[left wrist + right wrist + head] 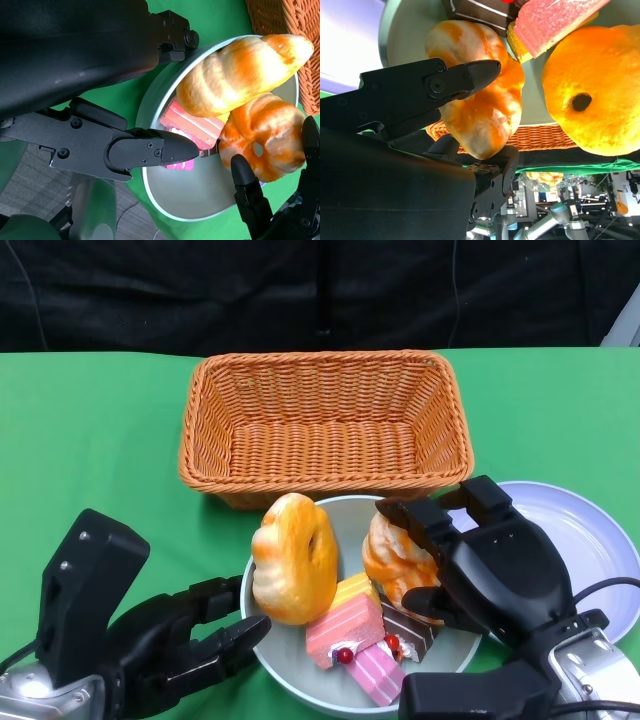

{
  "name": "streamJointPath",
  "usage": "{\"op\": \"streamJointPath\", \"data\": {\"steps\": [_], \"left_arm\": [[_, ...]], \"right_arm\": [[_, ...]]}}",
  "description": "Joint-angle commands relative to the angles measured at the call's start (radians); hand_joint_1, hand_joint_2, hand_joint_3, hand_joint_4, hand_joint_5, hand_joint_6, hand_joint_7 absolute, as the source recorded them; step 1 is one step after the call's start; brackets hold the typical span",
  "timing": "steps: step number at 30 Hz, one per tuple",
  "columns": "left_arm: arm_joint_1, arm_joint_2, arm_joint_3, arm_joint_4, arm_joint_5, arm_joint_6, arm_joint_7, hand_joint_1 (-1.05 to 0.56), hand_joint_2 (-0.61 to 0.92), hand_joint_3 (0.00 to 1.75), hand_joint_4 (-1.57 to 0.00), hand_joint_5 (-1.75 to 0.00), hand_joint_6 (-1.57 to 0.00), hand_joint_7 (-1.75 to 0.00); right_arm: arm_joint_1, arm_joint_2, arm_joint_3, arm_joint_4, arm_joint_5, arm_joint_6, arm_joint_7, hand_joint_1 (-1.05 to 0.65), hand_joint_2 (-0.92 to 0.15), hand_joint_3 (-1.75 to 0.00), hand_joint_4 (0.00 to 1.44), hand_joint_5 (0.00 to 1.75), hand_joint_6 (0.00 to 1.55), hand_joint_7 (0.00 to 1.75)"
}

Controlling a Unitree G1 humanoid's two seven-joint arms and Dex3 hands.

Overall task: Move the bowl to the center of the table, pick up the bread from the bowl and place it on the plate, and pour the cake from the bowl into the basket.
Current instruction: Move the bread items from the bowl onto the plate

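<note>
The grey bowl (290, 655) sits just in front of the wicker basket (320, 360). It holds a big golden bread (293, 558), a smaller swirled bread (400, 555) and pink and chocolate cake slices (345, 625). My right hand (490, 570) is around the swirled bread (485, 115), with fingers (470, 75) not yet closed on it. My left hand (170, 640) is open at the bowl's near-left rim; one finger (150, 150) lies inside the bowl (200, 200), another outside it. The pale plate (580, 530) lies to the right, partly hidden by my right hand.
The basket has nothing in it and stands close behind the bowl. Green cloth covers the table, with bare cloth left of the basket (90, 440). A dark backdrop runs along the table's far edge.
</note>
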Motion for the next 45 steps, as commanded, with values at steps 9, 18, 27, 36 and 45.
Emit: {"op": "streamJointPath", "data": {"steps": [9,18,27,36,45], "left_arm": [[0.010,0.013,-0.035,-0.053,0.061,-0.079,0.004,-0.46,0.92,0.48,-0.47,-0.31,-0.40,-0.12],[0.008,0.022,-0.041,-0.045,0.072,-0.080,0.004,-0.48,0.92,0.45,-0.45,-0.33,-0.42,-0.10],[0.010,0.039,-0.028,-0.035,0.078,-0.094,-0.003,-0.48,0.92,0.45,-0.44,-0.33,-0.42,-0.08],[0.012,0.094,-0.010,-0.052,0.155,-0.124,0.028,-0.48,0.92,0.46,-0.40,-0.31,-0.41,-0.05],[0.052,0.162,0.010,-0.107,0.261,-0.237,0.037,-0.45,0.92,0.45,-0.39,-0.30,-0.41,-0.04]], "right_arm": [[-0.082,-0.026,0.024,0.264,0.111,-0.279,-0.367,-0.20,-0.85,-0.01,1.00,1.74,0.84,1.53],[-0.109,-0.026,-0.002,0.223,0.124,-0.380,-0.534,-0.14,-0.31,-1.18,0.99,1.75,0.76,1.74],[-0.108,-0.049,-0.074,0.110,0.171,-0.402,-0.516,-0.17,-0.18,-1.60,1.01,1.75,0.77,1.75],[-0.038,-0.047,-0.182,-0.017,0.341,-0.400,-0.378,-0.20,-0.12,-1.75,1.02,1.75,0.85,1.57],[0.018,-0.072,-0.311,-0.083,0.448,-0.388,-0.263,-0.12,-0.09,-1.75,1.02,1.75,0.85,1.53]]}}
